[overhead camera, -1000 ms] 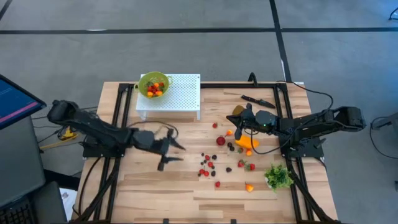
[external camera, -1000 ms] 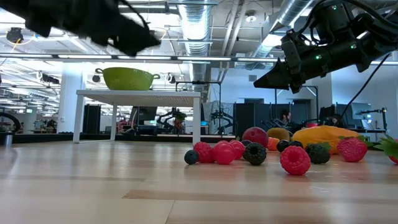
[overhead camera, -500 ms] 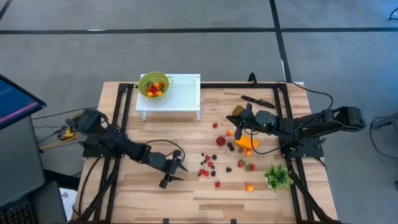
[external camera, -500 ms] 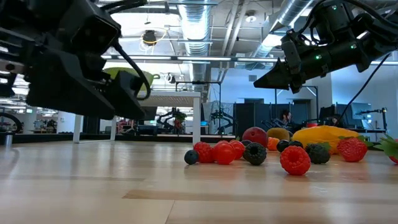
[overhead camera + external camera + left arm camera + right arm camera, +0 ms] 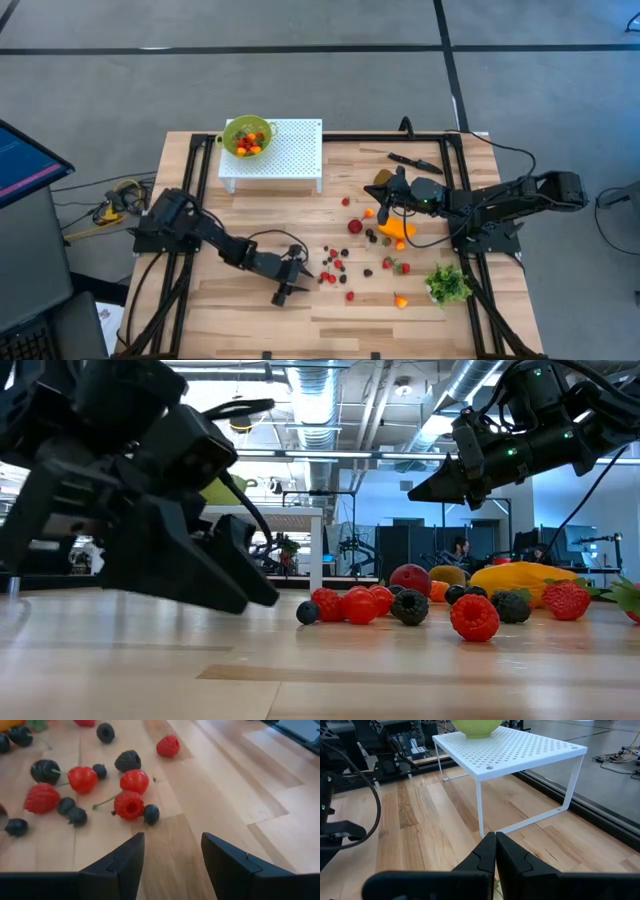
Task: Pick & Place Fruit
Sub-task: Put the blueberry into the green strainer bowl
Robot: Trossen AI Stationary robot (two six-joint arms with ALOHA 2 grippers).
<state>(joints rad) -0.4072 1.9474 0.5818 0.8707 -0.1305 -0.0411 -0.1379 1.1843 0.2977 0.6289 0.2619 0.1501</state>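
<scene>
I note the left gripper low over the table, fingers spread apart with nothing between them, just beside the cluster of berries. The right gripper hangs above the elongated orange fruit, fingers pressed together, empty. The green bowl on the white rack holds some fruit.

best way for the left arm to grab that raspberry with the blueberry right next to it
Probably take the raspberry across its round middle, coming straight down. It is squat, with no stem end to pinch. The blueberry touches it on the gripper's side and a thin stem lies against the opposite side, so set the jaws across the two free flanks. The left gripper is open, low over the board just short of it.
</scene>
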